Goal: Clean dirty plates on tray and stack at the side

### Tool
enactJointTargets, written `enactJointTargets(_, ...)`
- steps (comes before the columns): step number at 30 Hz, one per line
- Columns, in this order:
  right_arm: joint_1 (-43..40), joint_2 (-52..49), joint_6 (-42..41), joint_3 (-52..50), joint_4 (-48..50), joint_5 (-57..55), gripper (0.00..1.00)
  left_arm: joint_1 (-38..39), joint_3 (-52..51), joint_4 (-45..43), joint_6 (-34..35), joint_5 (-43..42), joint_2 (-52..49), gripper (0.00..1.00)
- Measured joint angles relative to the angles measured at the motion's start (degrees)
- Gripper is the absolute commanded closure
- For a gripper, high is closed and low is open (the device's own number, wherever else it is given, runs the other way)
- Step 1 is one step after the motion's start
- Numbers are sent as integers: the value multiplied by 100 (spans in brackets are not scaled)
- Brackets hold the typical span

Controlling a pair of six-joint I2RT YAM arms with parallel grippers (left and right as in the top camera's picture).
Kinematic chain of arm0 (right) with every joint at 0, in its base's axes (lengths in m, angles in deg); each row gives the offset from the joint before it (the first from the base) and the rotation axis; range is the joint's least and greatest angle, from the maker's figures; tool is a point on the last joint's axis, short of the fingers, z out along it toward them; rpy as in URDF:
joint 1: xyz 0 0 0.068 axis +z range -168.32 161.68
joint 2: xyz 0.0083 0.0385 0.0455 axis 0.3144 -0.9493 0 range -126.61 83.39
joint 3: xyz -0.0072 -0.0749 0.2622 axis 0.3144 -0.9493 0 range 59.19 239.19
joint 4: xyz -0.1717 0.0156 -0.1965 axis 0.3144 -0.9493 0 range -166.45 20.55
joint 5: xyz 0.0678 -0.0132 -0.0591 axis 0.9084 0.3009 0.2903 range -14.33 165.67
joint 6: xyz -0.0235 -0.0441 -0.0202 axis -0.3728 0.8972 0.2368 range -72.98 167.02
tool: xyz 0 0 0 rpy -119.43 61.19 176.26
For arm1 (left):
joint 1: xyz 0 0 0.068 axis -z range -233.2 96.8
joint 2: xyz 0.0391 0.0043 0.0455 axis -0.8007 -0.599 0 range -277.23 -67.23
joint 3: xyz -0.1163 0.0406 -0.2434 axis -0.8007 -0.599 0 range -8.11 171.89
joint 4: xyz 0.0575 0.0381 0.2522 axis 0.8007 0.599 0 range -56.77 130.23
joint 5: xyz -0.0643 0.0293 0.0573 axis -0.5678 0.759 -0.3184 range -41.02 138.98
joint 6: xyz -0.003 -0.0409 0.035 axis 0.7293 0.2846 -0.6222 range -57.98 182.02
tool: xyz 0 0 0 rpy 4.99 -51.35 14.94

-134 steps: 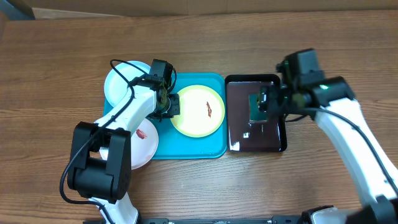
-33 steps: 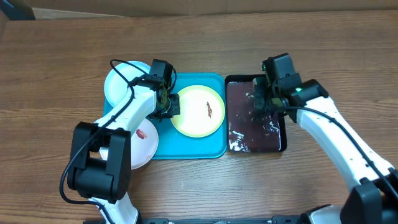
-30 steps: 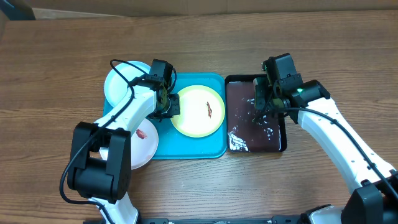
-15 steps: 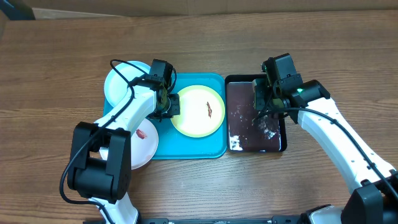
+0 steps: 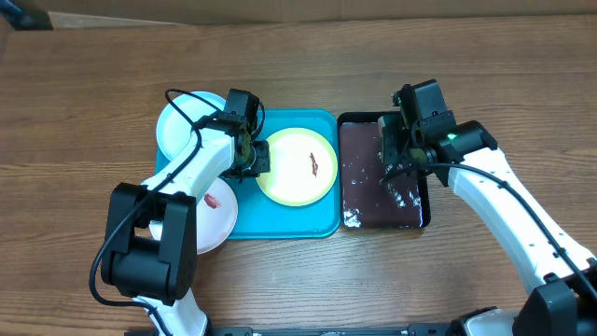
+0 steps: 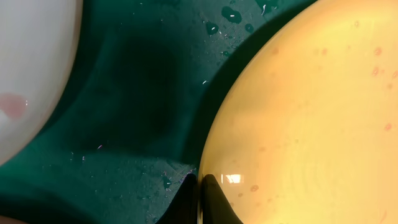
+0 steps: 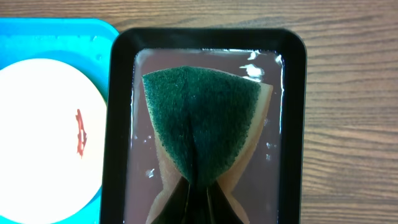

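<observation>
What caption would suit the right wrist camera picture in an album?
Right gripper pinching a green sponge over the wet black tray, red-smeared plate on the turquoise tray alongside.

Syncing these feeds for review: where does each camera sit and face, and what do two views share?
Overhead: above the table, facing down on blue tray and black tray; left gripper and right gripper show.
Left wrist: over the blue tray, facing the yellow-rimmed plate; gripper pinching its rim.
Right wrist: above the black tray, facing down; gripper pinches the green sponge.
Shared: overhead and right wrist show the plate's red smear.
</observation>
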Motion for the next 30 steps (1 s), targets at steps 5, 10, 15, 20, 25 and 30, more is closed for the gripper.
enactJointTargets(5, 0, 2, 70, 0, 22, -2, 96, 0, 0, -2, 0, 0, 0, 96)
enactJointTargets(10, 0, 4, 90, 0, 13, 0, 96, 0, 0, -2, 0, 0, 0, 96)
enactJointTargets(15, 0, 52, 87, 0, -48, 2, 96, 0, 0, -2, 0, 0, 0, 96)
enactJointTargets(20, 0, 101, 83, 0, -50, 2, 96, 0, 0, -17, 0, 0, 0, 96)
enactJointTargets(25, 0, 101, -74, 0, -50, 2, 96, 0, 0, -24, 0, 0, 0, 96)
enactJointTargets(30, 0, 101, -470, 0, -55, -4, 96, 0, 0, -83, 0, 0, 0, 96)
